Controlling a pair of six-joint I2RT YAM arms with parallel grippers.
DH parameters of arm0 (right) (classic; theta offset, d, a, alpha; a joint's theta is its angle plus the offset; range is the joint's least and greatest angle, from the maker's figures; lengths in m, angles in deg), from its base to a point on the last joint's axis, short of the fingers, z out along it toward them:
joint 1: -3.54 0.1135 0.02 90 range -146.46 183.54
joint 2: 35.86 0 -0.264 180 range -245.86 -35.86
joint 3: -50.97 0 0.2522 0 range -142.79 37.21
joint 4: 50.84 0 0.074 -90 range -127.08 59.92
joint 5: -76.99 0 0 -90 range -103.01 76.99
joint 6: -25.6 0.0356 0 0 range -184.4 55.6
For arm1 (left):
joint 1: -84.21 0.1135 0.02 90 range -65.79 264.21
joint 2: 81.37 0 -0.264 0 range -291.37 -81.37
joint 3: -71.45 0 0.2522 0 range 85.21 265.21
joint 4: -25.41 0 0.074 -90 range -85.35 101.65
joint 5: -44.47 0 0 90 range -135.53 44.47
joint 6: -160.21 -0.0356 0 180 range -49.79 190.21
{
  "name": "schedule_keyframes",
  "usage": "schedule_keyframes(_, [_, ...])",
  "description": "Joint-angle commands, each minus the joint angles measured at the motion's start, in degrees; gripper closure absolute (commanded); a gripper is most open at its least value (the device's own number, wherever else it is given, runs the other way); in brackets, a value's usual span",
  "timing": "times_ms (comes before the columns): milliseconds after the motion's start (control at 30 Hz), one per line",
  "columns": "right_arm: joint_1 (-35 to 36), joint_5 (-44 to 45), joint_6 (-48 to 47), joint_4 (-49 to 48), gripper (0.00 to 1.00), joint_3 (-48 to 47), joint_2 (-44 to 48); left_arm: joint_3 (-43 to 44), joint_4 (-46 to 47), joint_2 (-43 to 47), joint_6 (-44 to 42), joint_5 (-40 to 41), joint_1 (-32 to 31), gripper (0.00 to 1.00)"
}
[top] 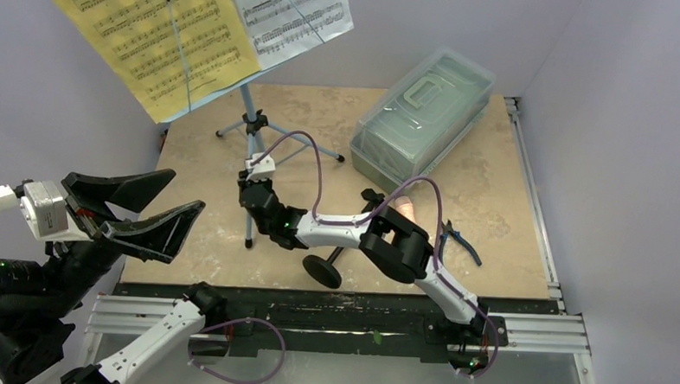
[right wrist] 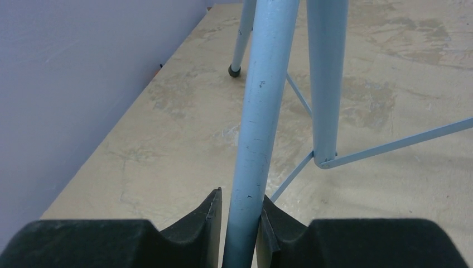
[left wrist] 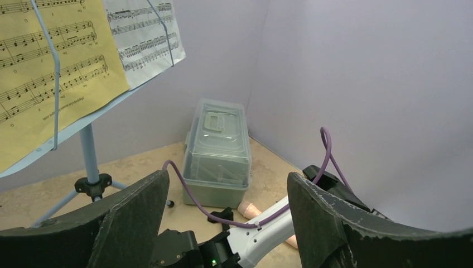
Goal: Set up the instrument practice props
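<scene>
1. The left pincer (top: 189, 188) hangs off the left edge of the bench (top: 509, 217), raised, its jaws wide apart with nothing between them.
2. The light blue music stand (top: 255, 122) stands at the far left of the bench on its tripod. Its tray is tilted and carries a yellow music sheet (top: 144, 36) with a white music sheet (top: 297, 13) to the right of it.
3. The right pincer (right wrist: 241, 223) is clamped on the stand's near leg, a pad pressed to each side of the blue tube.
4. Just right of that leg and under the right arm sits the black mic stand (top: 322, 269), its round base near the front edge. It is tipped over.
5. The peach-pink toy microphone (top: 405, 209) lies mid-bench, half hidden by the right arm's elbow.
6. A clear lidded box (top: 422, 109) sits behind it, toward the far right corner.
7. Blue-handled pliers (top: 462, 242) lie right of the arm, apart from the box.
8. The bench top is beige and stone-patterned, with pale lilac walls on three sides and a metal rail (top: 331, 321) along the front.
</scene>
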Motion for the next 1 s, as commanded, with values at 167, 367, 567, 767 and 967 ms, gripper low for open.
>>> schedule_keyframes(167, [-6.62,-4.29,-5.31,-2.73,0.83,-0.98,-2.68,-1.45,3.91,-1.75,2.23,-0.81,-0.07,0.24])
schedule_keyframes(367, [-9.36,-6.84,-6.31,-1.8,0.83,-1.73,-3.43,-1.83,4.62,-2.35,2.56,-1.05,-0.06,0.24])
schedule_keyframes(567, [-12.48,-10.34,-4.96,2.42,0.75,-3.89,-4.59,-3.06,5.75,-2.64,3.09,-1.54,-0.04,0.24])
schedule_keyframes(767, [-14.25,-11.94,-2.84,8.54,0.73,-8.05,-6.77,-4.18,7.47,-3.22,4.02,-2.72,-0.01,0.25])
schedule_keyframes(967, [-16.02,-12.91,-0.43,14.86,0.71,-11.9,-8.32,-5.2,8.71,-3.61,5.11,-3.24,0.0,0.25])
